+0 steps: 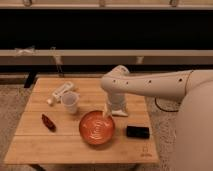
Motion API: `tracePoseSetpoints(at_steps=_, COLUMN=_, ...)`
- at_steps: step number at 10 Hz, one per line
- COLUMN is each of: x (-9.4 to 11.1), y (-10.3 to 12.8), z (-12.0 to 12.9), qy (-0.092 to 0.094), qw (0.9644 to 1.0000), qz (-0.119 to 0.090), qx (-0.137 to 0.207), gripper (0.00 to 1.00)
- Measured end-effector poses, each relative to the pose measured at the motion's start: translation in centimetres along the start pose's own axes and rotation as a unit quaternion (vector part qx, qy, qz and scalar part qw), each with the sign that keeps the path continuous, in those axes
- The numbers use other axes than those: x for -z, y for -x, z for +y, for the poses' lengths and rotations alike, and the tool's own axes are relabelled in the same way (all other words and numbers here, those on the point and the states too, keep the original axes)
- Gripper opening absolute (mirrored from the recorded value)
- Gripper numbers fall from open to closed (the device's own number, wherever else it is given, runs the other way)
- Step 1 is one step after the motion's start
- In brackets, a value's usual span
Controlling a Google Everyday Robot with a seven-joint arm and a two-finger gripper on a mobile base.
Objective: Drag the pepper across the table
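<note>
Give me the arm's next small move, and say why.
Probably move the end effector toward the pepper, keeping above the bowl and the white cup. It hangs at the bowl's far rim, apart from the pepper, which lies untouched near the table's left edge.

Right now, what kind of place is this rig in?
Probably an indoor lab or office test corner: a light wooden plank table on speckled carpet, dark panels and pale rails behind. The claw hangs at the far rim of the round orange-red bowl.
</note>
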Motion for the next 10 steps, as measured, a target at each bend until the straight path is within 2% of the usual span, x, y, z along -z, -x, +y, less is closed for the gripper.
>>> tracePoseSetpoints(at_steps=2, x=1.5, y=-0.7, z=1.4, qy=0.024, qw=0.9993, qz=-0.017, qx=0.025, gripper=0.8)
tracePoseSetpoints(at_steps=5, x=5.4, y=-3.5, z=6.7, qy=0.058, qw=0.9932, qz=-0.054, qx=0.085, gripper=0.8)
tracePoseSetpoints(at_steps=7, x=8.4, y=-4.0, z=11.5, qy=0.07, qw=0.9843, qz=-0.081, qx=0.14, gripper=0.8)
tracePoseSetpoints(at_steps=8, x=9.1, y=-3.7, z=13.7, qy=0.071, qw=0.9796, qz=-0.09, qx=0.165, gripper=0.8)
tracePoseSetpoints(at_steps=10, x=10.6, y=-2.9, z=18.5, qy=0.069, qw=0.967, qz=-0.107, qx=0.221, gripper=0.8)
